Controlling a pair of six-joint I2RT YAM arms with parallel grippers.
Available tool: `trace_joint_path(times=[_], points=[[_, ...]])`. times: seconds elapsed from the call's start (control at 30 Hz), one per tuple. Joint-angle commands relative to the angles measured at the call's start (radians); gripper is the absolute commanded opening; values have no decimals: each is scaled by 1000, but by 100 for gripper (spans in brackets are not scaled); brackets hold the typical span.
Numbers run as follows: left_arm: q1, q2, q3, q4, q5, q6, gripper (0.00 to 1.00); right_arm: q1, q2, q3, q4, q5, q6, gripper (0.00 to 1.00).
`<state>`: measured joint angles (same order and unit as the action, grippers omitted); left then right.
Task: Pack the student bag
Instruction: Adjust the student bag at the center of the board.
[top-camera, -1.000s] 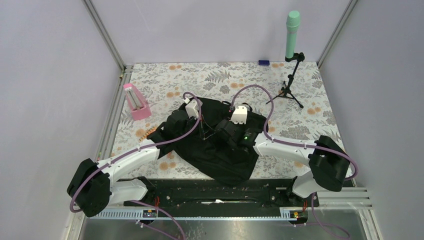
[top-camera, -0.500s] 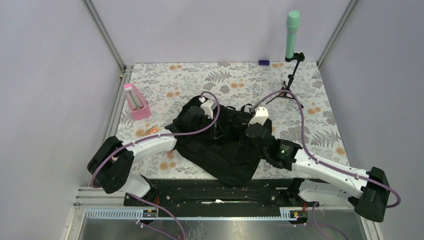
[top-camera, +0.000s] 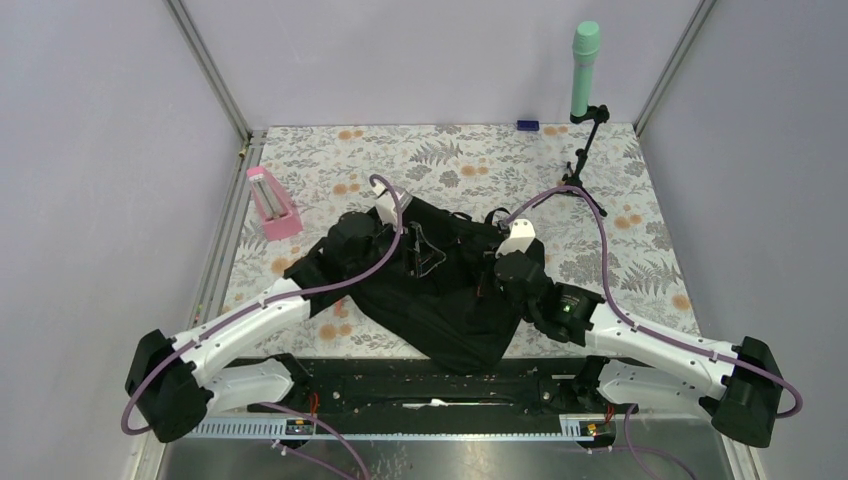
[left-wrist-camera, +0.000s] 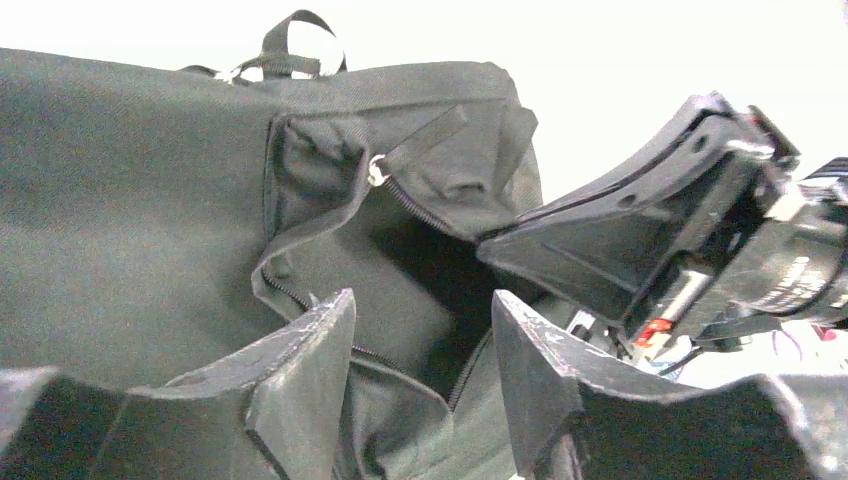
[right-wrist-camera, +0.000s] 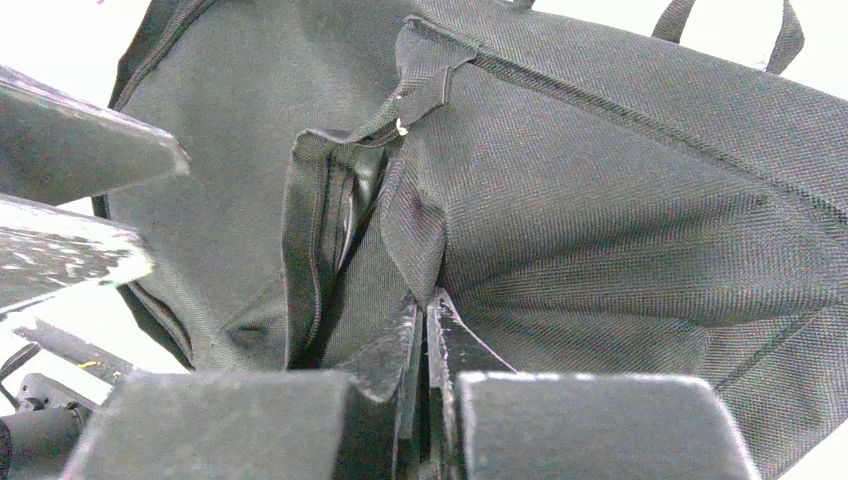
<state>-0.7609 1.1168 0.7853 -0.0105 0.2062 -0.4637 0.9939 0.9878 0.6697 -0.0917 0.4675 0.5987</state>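
On the tabletop (top-camera: 620, 200), the student bag (top-camera: 445, 310) lies unzipped. The left tool (left-wrist-camera: 420, 315) stands wide; the right tool (right-wrist-camera: 424, 320) pinches its fabric.

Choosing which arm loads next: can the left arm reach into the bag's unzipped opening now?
Probably yes: the left claw stands open at the unzipped opening of the student bag, nothing between; the right claw pinches the edge.

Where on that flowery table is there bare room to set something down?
The far strip of the table, between the pink stand and the tripod, is bare. So is the right side past the student bag. The middle is crowded: left gripper and right gripper work at the bag.
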Motion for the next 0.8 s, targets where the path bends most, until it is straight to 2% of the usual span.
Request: trace_joint_path(times=[0.0, 0.13, 0.23, 0.4, 0.5, 0.6, 0.7, 0.77], points=[[2, -3, -14, 59, 45, -28, 49, 5, -31, 13, 73, -45, 1, 0], [2, 99, -12, 77, 16, -57, 30, 5, -33, 22, 72, -55, 4, 0], [2, 171, -29, 123, -10, -62, 26, 5, -36, 23, 73, -60, 6, 0], [-1, 303, -68, 268, 68, -102, 20, 5, -45, 18, 74, -61, 11, 0], [1, 342, -63, 242, 32, -76, 17, 5, -53, 20, 73, -67, 14, 0], [3, 295, -64, 222, 26, -48, 17, 5, -70, 18, 71, -71, 21, 0], [2, 170, -33, 126, 10, 7, 31, 5, -77, 16, 60, -54, 25, 0], [2, 85, 25, -13, -91, 67, 43, 5, -82, 21, 49, -32, 20, 0]])
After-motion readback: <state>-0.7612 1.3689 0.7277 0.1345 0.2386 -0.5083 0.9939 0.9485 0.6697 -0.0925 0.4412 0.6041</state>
